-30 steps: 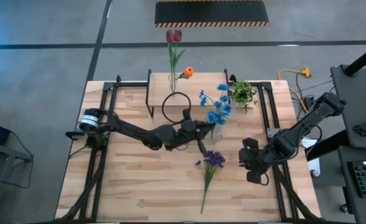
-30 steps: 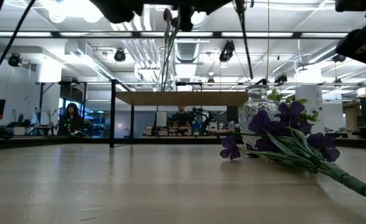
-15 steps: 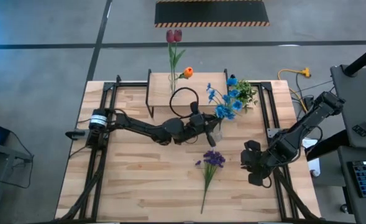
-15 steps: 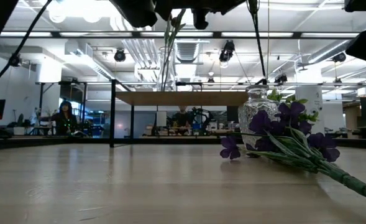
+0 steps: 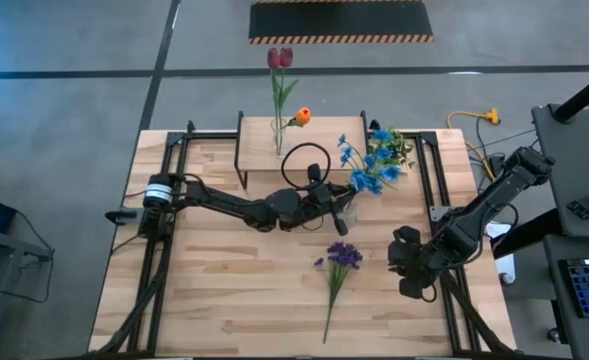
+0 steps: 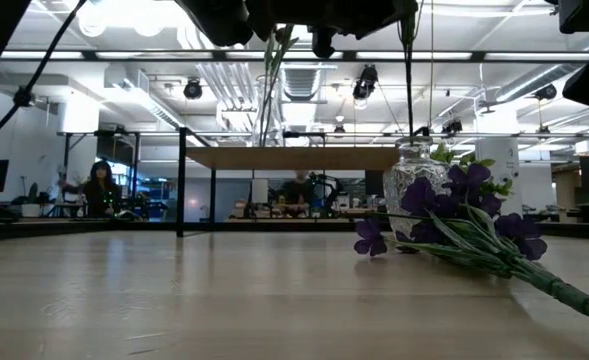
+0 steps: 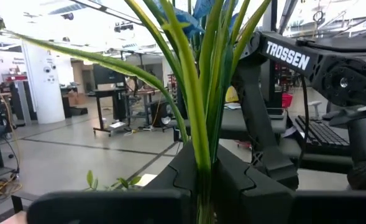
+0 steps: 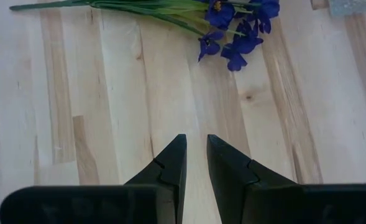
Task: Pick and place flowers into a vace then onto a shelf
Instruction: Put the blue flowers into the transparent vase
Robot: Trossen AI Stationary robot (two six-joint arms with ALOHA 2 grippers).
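The blue spray (image 5: 372,163) sat at upper centre of the high view, blossoms pointing up-right over the shelf's (image 5: 259,141) right end, stems running down-left into the left end effector (image 5: 336,201); the left wrist view showed the green stems (image 7: 198,112) clamped between its closed fingers (image 7: 183,180); the left arm stretched nearly flat across the bench (image 5: 224,290) from the left edge. The purple bunch (image 5: 339,262) lay lower centre, flowers up, stem toward the bottom edge. Tulips (image 5: 279,60) and an orange bud (image 5: 302,117) stood in a vase at the shelf. The right end effector (image 5: 408,272) waited lower right, fingers (image 8: 170,165) narrowly parted, empty, with bare bench below.
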